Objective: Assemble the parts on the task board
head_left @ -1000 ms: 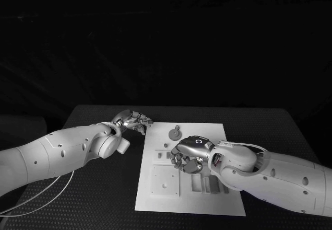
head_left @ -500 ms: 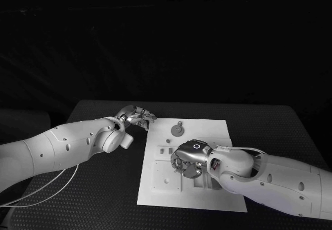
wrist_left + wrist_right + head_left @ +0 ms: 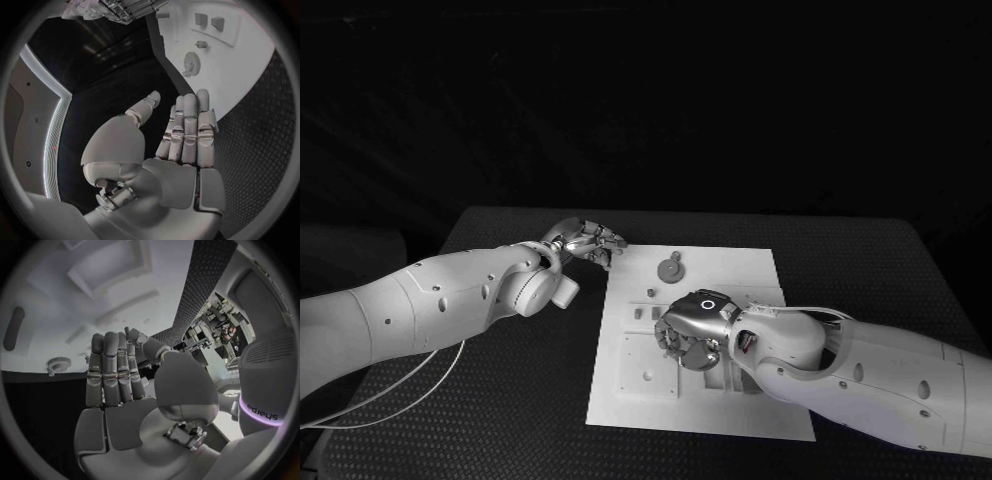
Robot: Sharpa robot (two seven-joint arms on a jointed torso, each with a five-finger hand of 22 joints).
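- The left hand hangs over the black table just off the far left corner of the task board, clear of the white plate.
- In the left wrist view that hand has its fingers straight and side by side, the thumb standing apart from them; nothing lies in the palm, so it is released and empty.
- Beyond those fingertips in the same view the board's edge curves past, with a small round toothed part lying flat on it, near the hand but not touching it.
- In the head view the same round part lies near the board's far edge, to the right of the left hand and well apart from the right one.
- The right hand is over the middle of the board, palm turned down toward the recessed pockets there.
- The right wrist view shows this hand with fingers straight and close together, thumb tip closed in against the fingertips: not released.
- A small toothed part sits on the board well apart from those fingers.
- A raised rectangular block and a dark elongated slot lie farther off on the board.
- The table has a dark, fine dotted texture; the room behind it is black.
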